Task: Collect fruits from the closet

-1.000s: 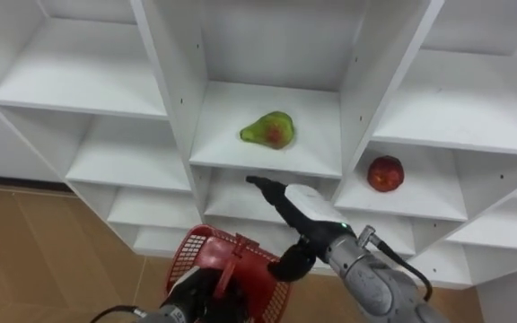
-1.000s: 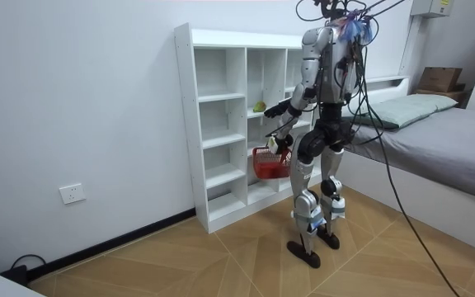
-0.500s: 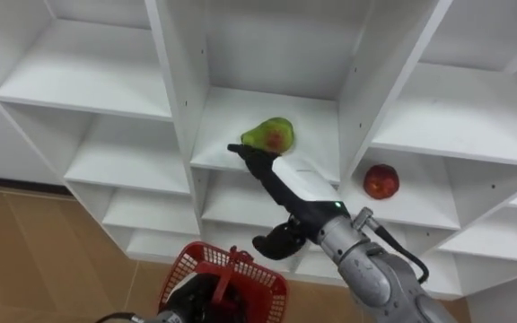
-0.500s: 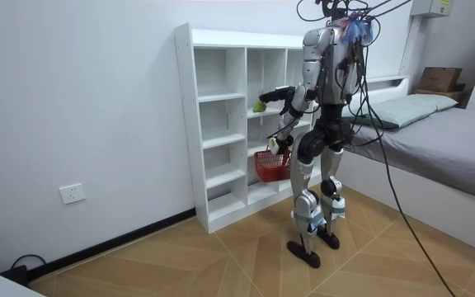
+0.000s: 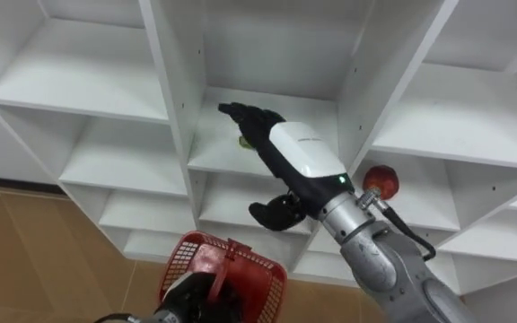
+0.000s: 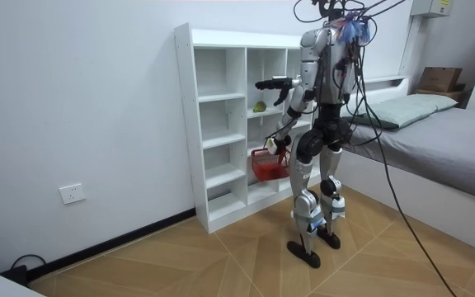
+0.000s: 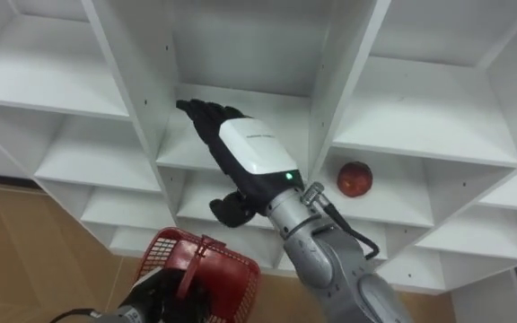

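Left eye view: our right hand (image 5: 302, 154) is open and empty over the pear (image 6: 259, 106), so we'd curl round it gently, left hand (image 5: 187, 292) gripping the basket (image 5: 260, 266) handle below.

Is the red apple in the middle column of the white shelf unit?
No, the round red apple lies in the right column of the white shelf unit.

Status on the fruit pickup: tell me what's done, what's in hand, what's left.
Done: nothing visibly collected. The red basket hangs from the left hand, its inside mostly hidden.
In hand: the right hand reaches, fingers straight, into the middle compartment over the pear, not gripping it.
Left: grasp the pear, drop it in the basket, then fetch the apple from the compartment to the right.
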Motion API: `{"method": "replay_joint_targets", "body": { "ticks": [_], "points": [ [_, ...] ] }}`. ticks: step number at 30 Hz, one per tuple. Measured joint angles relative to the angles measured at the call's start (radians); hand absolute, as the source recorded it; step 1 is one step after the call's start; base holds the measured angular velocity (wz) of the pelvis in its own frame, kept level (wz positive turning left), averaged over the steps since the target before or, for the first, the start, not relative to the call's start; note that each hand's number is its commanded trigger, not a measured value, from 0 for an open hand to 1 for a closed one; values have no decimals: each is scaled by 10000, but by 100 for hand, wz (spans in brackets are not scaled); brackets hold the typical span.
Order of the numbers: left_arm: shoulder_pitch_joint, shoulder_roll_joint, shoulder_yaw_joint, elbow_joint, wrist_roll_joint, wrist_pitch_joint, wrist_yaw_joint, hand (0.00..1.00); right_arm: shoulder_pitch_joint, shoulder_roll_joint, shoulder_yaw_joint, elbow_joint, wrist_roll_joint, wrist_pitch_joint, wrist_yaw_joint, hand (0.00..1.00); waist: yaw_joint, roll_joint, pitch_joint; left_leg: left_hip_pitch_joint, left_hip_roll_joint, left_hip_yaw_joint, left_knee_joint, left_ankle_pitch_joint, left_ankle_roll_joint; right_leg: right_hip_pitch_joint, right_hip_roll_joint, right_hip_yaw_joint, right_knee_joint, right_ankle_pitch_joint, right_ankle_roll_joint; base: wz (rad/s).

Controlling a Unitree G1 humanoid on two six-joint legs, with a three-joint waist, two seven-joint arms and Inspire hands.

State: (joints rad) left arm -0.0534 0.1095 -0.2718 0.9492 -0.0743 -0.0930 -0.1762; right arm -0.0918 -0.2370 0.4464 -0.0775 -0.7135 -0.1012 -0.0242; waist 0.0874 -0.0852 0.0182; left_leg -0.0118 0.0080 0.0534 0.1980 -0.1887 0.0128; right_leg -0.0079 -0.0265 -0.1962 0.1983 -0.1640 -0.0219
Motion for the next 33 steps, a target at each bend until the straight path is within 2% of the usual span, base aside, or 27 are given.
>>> {"method": "replay_joint_targets", "body": {
  "ticks": [6,8,10,12,17,19,22,26,28,33],
  "points": [
    [9,71,54,-70,-15,0,-13,100,-258,3,-222,-246,36,-114,-294,0,27,-132,17,224,-13,-1,-52,-1,0,268,50,10,-132,3,5,1],
    [6,84,66,-79,-15,0,-20,100,-284,2,-411,-240,104,-114,-296,0,38,-203,-13,285,-9,1,-105,-1,0,301,55,13,-132,3,5,0],
    [14,113,102,-74,-11,1,-23,100,-391,1,-531,-241,108,-114,-299,0,39,-275,12,309,-5,4,-107,-1,-1,321,64,21,-132,3,5,0],
    [14,148,180,-74,5,3,-20,100,-466,2,-725,-242,119,-115,-299,0,43,-358,3,322,3,13,-110,-1,-1,328,73,15,-131,3,4,0],
    [15,173,706,-56,233,21,-19,100,-691,-26,-1294,-213,509,-108,-316,0,60,-376,-1,336,5,-32,-109,-1,-2,363,77,-18,-129,4,4,2],
    [15,298,740,-97,296,82,-52,100,-779,-107,-1510,-100,839,-108,-380,0,32,-385,1,342,9,-87,-99,-1,-3,391,78,-70,-132,4,4,8],
    [43,389,749,-286,470,212,-62,100,-872,-409,-1594,98,991,-72,-386,0,53,-448,10,324,-4,-154,-103,-1,-3,395,61,-147,-130,2,6,6],
    [76,386,998,-406,612,270,-64,100,-1171,-424,-1861,785,1251,8,-383,0,39,-657,9,294,-27,-238,-69,0,-3,422,20,-266,-127,-1,11,7],
    [126,378,1028,-521,808,298,-64,100,-1506,-425,-2107,1171,1612,185,-383,0,39,-764,16,214,-50,-292,7,-1,-1,414,10,-299,-132,0,12,7],
    [280,396,1029,-833,901,538,-77,100,-1822,-421,-2293,1443,1648,291,-401,0,89,-806,-1,195,-47,-399,12,-1,-1,438,13,-416,-132,0,12,7]
  ]
}}
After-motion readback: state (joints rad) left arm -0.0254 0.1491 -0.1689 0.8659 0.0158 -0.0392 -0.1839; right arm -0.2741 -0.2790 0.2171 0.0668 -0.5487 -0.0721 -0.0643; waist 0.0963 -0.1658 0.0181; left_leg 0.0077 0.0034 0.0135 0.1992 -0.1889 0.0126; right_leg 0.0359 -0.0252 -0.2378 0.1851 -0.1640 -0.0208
